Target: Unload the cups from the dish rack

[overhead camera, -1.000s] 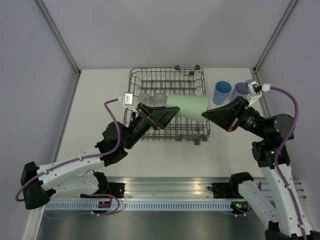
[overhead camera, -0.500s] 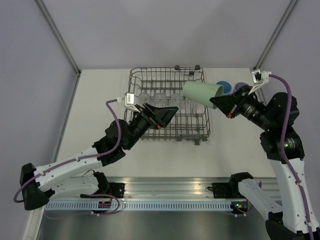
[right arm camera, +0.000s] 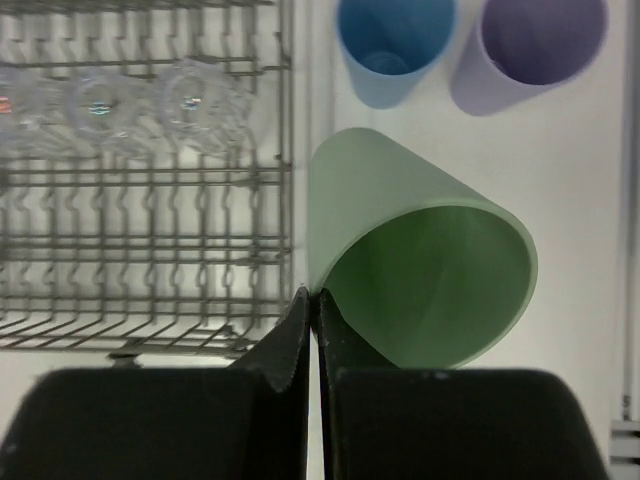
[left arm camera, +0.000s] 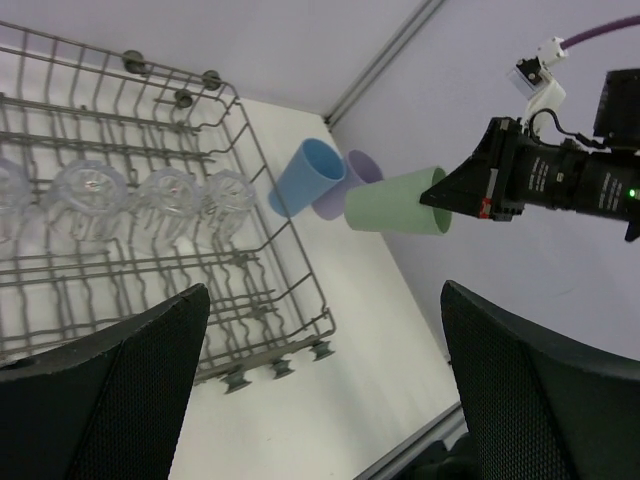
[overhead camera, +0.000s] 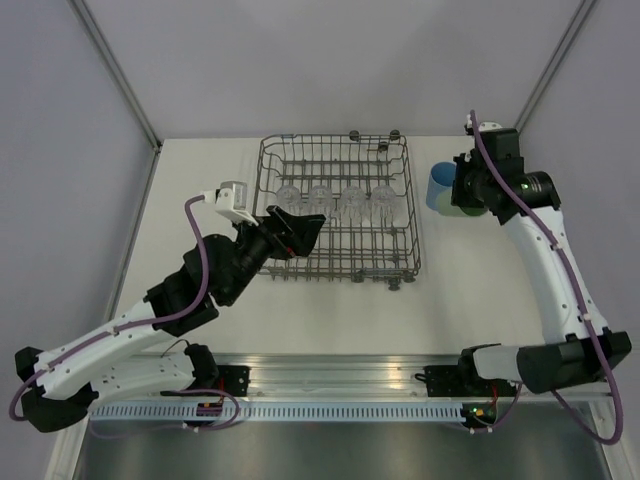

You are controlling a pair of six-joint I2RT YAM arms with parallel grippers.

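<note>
One big wire dish rack sits on small wheels in the middle of the table, with its long tines standing up. Four clear cups are lined up in a single row across its middle, and nothing else shows among its wires.

Three coloured cups are outside the rack, on its right. The blue cup is the nearest of them to the wire wall. The green cup is tilted over, with its mouth facing the right gripper. That gripper's jaws are pressed together on the cup's rim, pinching the wall between them. Whether the cup's base touches the table cannot be told. Beyond it the blue cup and the lavender cup stand upright, mouths up, side by side near the far right corner.

The left gripper hangs over the rack's near left corner with its jaws spread as wide as they go and nothing between them.

The table is plain white. Pale grey walls close it in, with metal posts at the corners.
</note>
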